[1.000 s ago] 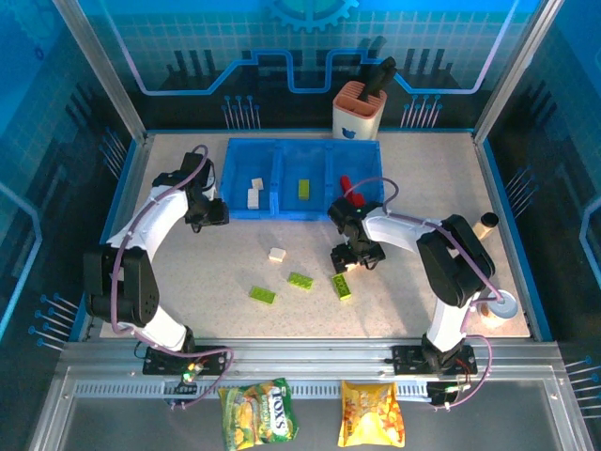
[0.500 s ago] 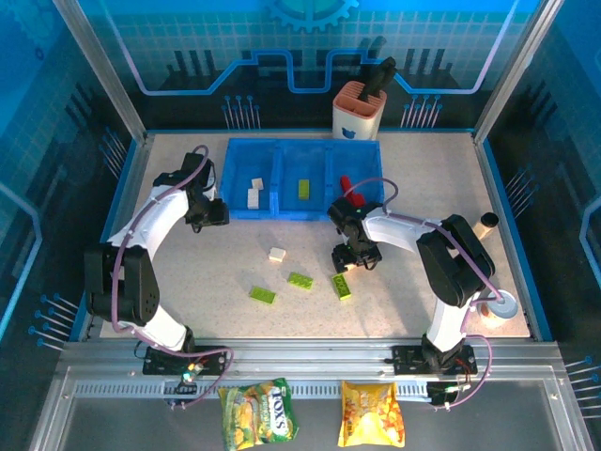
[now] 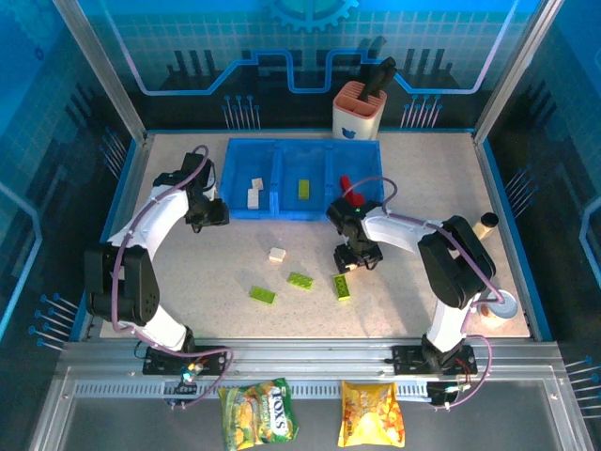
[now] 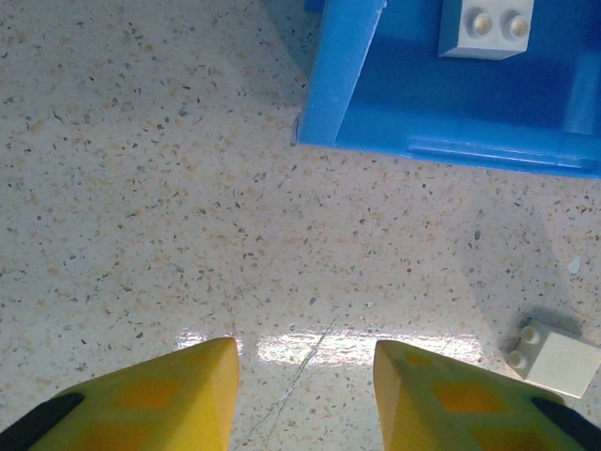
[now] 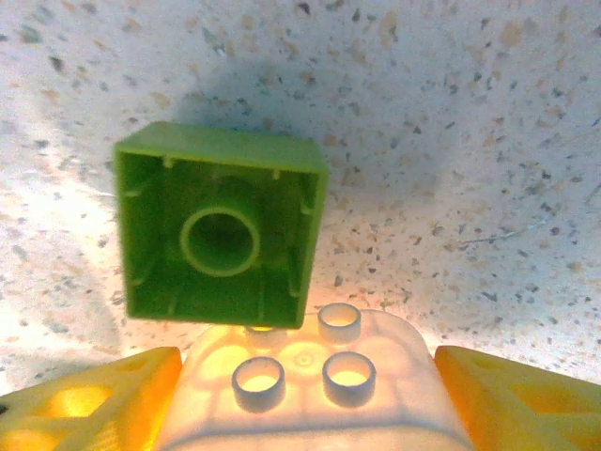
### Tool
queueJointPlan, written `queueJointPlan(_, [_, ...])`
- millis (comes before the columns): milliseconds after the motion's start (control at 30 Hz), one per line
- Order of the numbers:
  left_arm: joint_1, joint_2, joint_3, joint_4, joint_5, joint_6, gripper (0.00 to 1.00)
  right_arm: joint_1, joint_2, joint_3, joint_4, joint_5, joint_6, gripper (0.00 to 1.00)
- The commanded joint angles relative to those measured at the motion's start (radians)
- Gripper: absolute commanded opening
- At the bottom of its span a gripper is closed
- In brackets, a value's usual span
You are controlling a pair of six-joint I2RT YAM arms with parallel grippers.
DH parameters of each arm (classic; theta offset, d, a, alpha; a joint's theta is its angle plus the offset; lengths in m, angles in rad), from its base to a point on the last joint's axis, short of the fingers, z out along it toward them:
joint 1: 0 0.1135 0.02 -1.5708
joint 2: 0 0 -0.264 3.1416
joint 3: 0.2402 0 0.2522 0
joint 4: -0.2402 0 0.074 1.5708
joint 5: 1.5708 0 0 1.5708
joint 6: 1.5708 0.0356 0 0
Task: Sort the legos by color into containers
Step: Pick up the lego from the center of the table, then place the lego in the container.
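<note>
Two arms, only the right one low. By the containers' (image 3: 282, 215) front-left corner: left gripper (image 4: 300, 357), wrist pitched down, fingers slightly apart, empty. Just before their right bin: right gripper (image 5: 305, 371), forearm reaching in from the right, fingers against both sides of a cream brick (image 5: 310, 399). A green brick (image 5: 221, 225) touches its far edge, so lift straight up, then carry to the left bin's cream bricks (image 3: 252, 195).

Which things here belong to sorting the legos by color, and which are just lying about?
Job: blue bins, green bricks, loose cream brick, red brick, white brick between the right jaws.
Lying about: snack bags, orange-and-white holder.
</note>
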Motion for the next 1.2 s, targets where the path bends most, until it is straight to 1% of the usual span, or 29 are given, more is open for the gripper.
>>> queueJointPlan(0, [0.009, -0.005, -0.019, 0.015, -0.004, 0.019, 0.43, 0.03, -0.04, 0.057, -0.064, 0.03, -0.001, 0.7])
queueJointPlan(333, [0.028, -0.028, -0.027, 0.036, 0.005, 0.006, 0.43, 0.087, -0.015, 0.223, -0.129, 0.053, 0.002, 0.7])
queueJointPlan(667, [0.066, -0.051, -0.033, 0.057, 0.038, -0.006, 0.43, 0.15, 0.113, 0.441, -0.112, 0.043, 0.0, 0.68])
queueJointPlan(900, [0.084, -0.064, -0.038, 0.071, 0.043, -0.017, 0.43, 0.196, 0.18, 0.519, 0.031, 0.02, -0.007, 0.68])
queueJointPlan(1167, [0.101, -0.089, -0.046, 0.094, 0.041, -0.032, 0.43, 0.26, 0.242, 0.597, 0.227, 0.038, -0.049, 0.67])
